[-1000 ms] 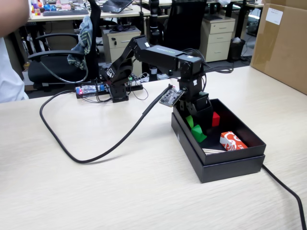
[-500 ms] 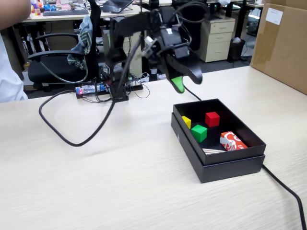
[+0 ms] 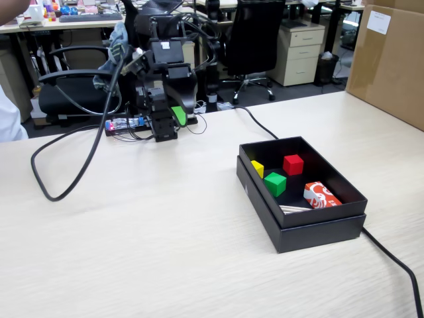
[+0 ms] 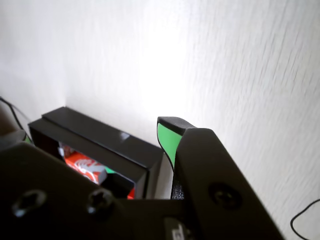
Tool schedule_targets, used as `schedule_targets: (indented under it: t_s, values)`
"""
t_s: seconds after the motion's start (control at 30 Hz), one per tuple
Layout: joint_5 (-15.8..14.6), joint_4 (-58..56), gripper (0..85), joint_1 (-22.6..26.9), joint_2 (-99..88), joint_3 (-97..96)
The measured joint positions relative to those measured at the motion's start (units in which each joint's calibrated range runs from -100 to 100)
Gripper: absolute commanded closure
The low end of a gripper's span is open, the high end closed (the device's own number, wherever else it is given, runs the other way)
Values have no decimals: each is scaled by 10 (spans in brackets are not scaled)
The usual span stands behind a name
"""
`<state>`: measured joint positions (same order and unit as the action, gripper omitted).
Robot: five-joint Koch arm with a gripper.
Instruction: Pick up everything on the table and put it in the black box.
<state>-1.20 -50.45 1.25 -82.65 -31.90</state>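
Observation:
The black box (image 3: 318, 228) stands on the right of the table in the fixed view. It holds a yellow cube (image 3: 258, 168), a red cube (image 3: 293, 163), a green cube (image 3: 275, 183) and a red-and-white packet (image 3: 320, 195). My gripper (image 3: 171, 122) hangs folded down at the arm's base at the back of the table, far left of the box, and holds nothing. In the wrist view the gripper (image 4: 95, 129) has a green-padded jaw on the right and the other jaw far to the left. The box (image 4: 110, 142) and the packet (image 4: 82, 164) show between them.
A thick black cable (image 3: 73, 179) loops over the table's left part. Another cable (image 3: 397, 262) runs past the box to the front right. A large cardboard box (image 3: 391, 59) stands at the back right. Office chairs stand behind the table.

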Motion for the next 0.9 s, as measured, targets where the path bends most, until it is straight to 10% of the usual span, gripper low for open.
schedule_targets:
  t_s: [0.9]
  values:
    - [17,585,358,-4,-154,-643]
